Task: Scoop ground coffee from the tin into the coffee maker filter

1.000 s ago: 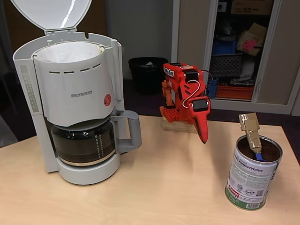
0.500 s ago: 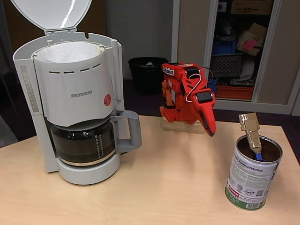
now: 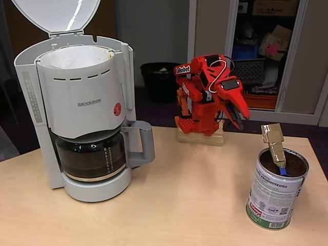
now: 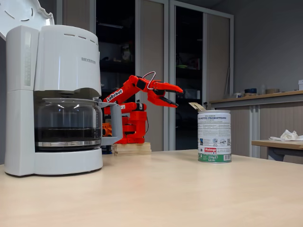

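Since a second ago the gripper (image 3: 240,114) has risen, still reaching out at a downward slant, above and short of the tin (image 3: 276,188). Jaws part-open, empty. Tin stands upright at right; a taped scoop handle (image 3: 273,142) leans out of the ground coffee (image 3: 292,163). Coffee maker filter (image 3: 77,56) sits left, lid (image 3: 56,15) raised.

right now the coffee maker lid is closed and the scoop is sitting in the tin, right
Not quite. The coffee maker lid is open, tipped up behind the filter, as a fixed view shows. The scoop is sitting in the tin, as you said.
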